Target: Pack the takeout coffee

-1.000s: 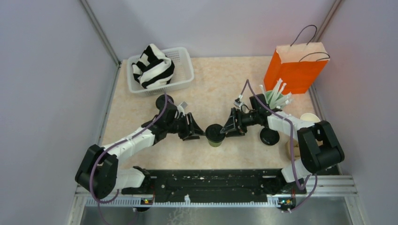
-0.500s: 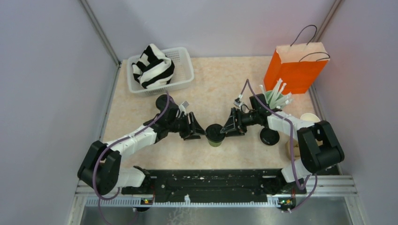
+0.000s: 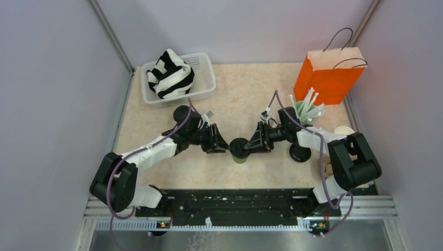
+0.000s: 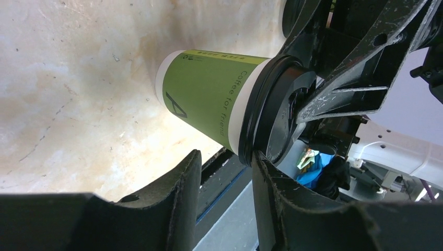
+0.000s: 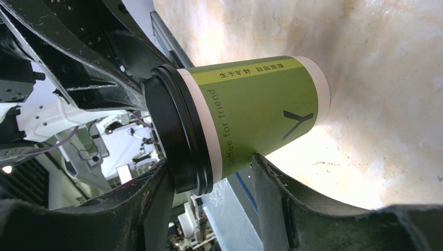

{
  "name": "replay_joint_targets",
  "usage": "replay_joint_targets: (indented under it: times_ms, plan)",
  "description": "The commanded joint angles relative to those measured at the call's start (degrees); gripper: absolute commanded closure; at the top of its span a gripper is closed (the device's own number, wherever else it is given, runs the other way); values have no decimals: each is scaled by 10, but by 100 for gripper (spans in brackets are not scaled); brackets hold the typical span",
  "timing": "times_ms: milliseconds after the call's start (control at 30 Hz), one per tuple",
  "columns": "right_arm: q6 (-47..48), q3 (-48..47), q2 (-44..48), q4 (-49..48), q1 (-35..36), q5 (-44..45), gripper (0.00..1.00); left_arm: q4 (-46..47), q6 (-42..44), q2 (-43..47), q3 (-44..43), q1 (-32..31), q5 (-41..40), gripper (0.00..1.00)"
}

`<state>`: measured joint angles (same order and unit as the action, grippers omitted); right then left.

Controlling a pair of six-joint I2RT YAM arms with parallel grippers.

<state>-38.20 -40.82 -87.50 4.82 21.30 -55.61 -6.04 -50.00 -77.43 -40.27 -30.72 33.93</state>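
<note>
Left claw [image 3: 223,145] edged closer to the lidded cup [image 3: 239,150], jaws seemingly narrower, left arm swung slightly rightward.

Walls [image 3: 52,78]: pale lavender panels stood at left, top and right of the frame.
Tabletop [image 3: 245,89]: lay beige and mottled, mid-frame.
Rail [image 3: 235,201]: ran black across the bottom.
Light [image 3: 412,57]: tinted the upper right pink.
</note>
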Motion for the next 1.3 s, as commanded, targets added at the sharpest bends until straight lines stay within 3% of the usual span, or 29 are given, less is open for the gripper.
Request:
replay_joint_targets:
  times_ms: [0, 400, 600, 967, 1133, 1267]
  plan:
    - [-9, 39, -25, -44, -3, 20, 47, -99, 57, -39, 12, -1, -81, 55]
    - [0, 54, -50, -64, -10, 23, 48, -155, 79, -111, 3, -18, -148, 56]
    - [21, 41, -56, -35, -10, 28, 48, -178, 81, -111, 5, -67, -172, 56]
    - [88, -78, -27, 98, -10, -5, 33, -201, 123, -43, -153, -61, -104, 30]
    - [101, -99, -6, 136, -11, 3, 26, -205, 119, -9, -163, -57, -97, 20]
    - [99, -100, 27, 153, -18, 6, 21, -228, 116, 5, -158, -53, -101, 19]
